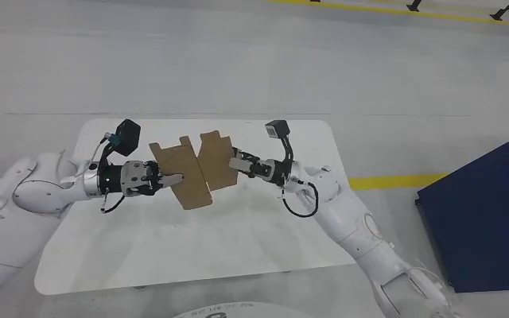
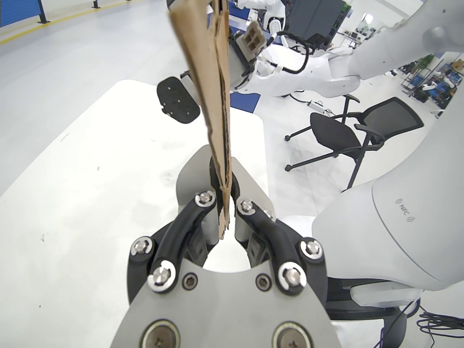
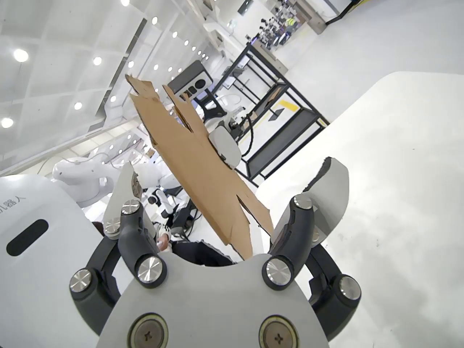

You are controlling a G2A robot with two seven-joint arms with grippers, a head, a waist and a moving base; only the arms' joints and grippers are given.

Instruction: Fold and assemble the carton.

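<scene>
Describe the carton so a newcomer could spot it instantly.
Look just above the white table. The carton is a flat brown cardboard sheet with notched flaps, pinched by the left gripper, its other edge inside the open right gripper. It's the only brown thing there.

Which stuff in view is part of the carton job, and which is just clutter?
Job: carton, held above the table by the shut left gripper; open right gripper around its other end.
Clutter: chair, black rack, blue panel, all off the table.
</scene>
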